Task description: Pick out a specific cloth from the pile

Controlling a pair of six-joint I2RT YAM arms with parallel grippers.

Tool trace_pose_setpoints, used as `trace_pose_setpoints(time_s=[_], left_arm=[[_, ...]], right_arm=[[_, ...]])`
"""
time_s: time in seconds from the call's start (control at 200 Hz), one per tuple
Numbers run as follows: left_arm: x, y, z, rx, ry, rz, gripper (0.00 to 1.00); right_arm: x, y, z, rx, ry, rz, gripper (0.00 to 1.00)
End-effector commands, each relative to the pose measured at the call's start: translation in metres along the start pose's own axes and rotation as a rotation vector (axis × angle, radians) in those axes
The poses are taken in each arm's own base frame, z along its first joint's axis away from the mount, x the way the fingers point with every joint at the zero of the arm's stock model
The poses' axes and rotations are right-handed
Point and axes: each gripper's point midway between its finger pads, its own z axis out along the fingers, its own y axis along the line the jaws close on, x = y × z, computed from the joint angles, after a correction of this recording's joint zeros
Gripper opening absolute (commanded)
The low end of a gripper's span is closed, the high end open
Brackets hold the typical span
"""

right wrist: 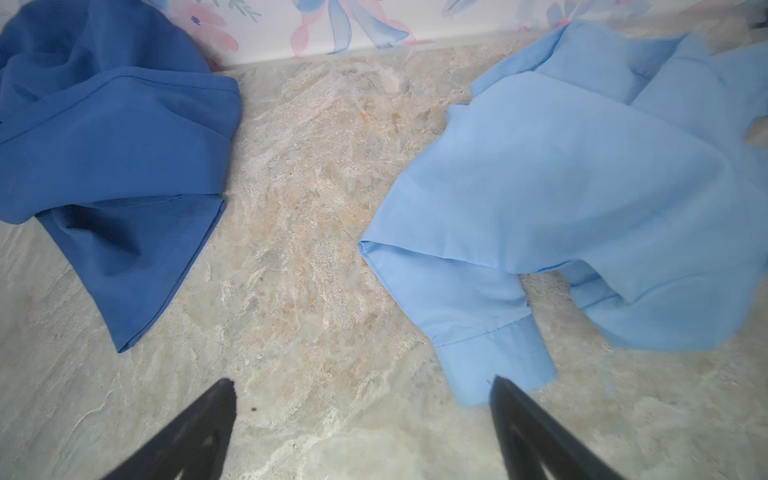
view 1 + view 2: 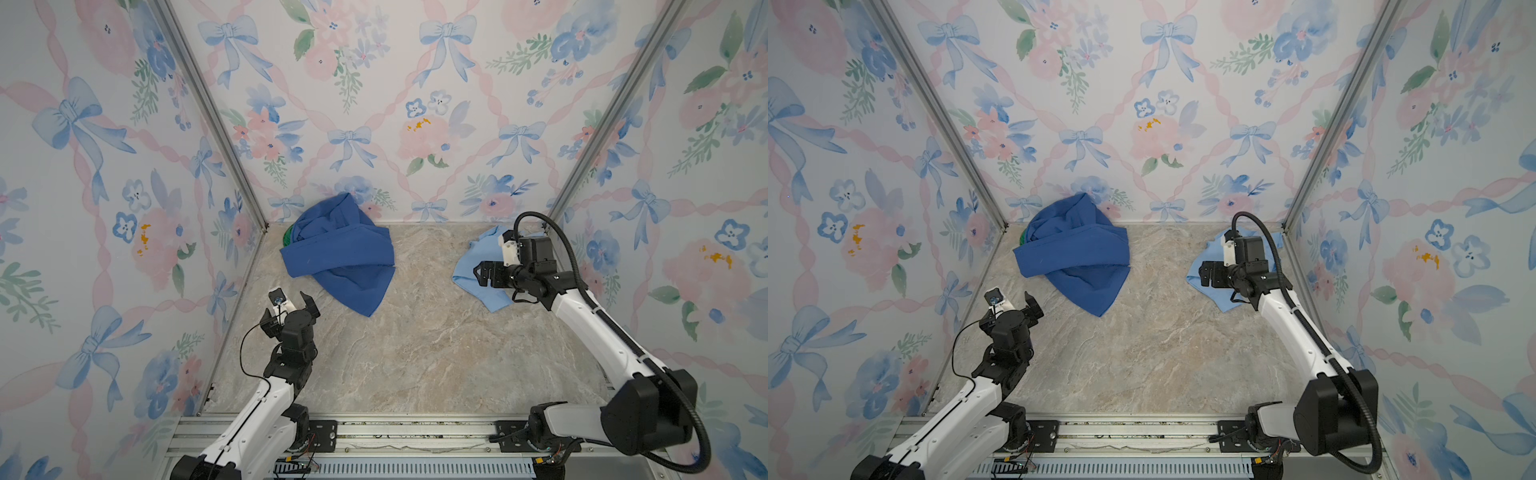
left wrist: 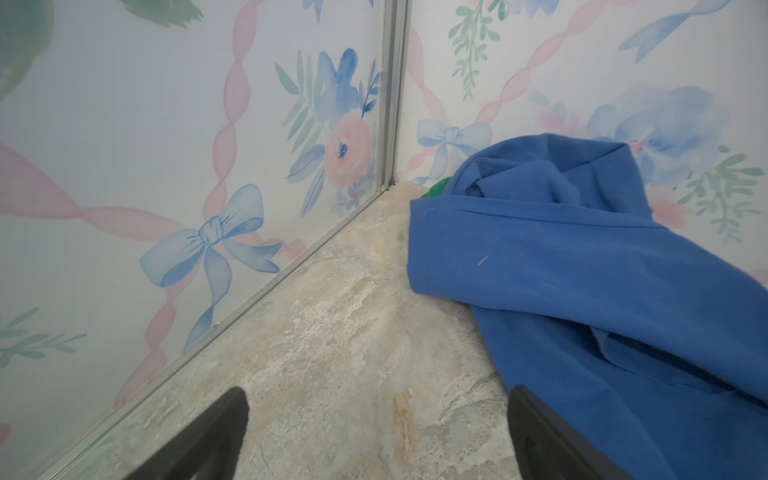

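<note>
While R tool (image 1: pixel 361 380) gapes empty, cloth (image 1: pixel 582 187) lies well apart fr. pile (image 1: pixel 104 145).

No legible text on cloth (image 1: pixel 582 187) or pile (image 1: pixel 104 137); small print possibly blurred.

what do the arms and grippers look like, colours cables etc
Both arms have white shells with black joints: left arm, right arm. The left gripper and right gripper are black, with tapered fingers showing cut-outs. A thin black cable loops beside the left arm; a thick ribbed black hose runs along the right.
</note>
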Motion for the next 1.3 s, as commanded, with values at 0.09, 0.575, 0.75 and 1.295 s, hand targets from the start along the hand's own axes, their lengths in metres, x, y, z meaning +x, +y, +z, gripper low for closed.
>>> trace_pose_setpoints(time_s=[0.09,0.575,0.75,1.295], left_arm=[[0.013,-0.009,0.027,-0.042,0.003,0.116,0.98],[0.021,-0.052,0.04,0.338,-0.099,0.07,0.98],[0.032,-0.056,0.041,0.378,-0.1,0.078,0.98],[0.036,-0.076,0.053,0.382,-0.069,0.157,0.98]], right_arm=[[0.028,-0.038,-0.029,0.122,-0.026,0.061,0.97],[0.09,-0.105,-0.034,0.361,-0.437,-0.041,0.97],[0.088,-0.105,-0.01,0.325,-0.532,-0.087,0.97],[0.07,-0.103,0.078,0.318,-0.433,-0.19,0.97]])
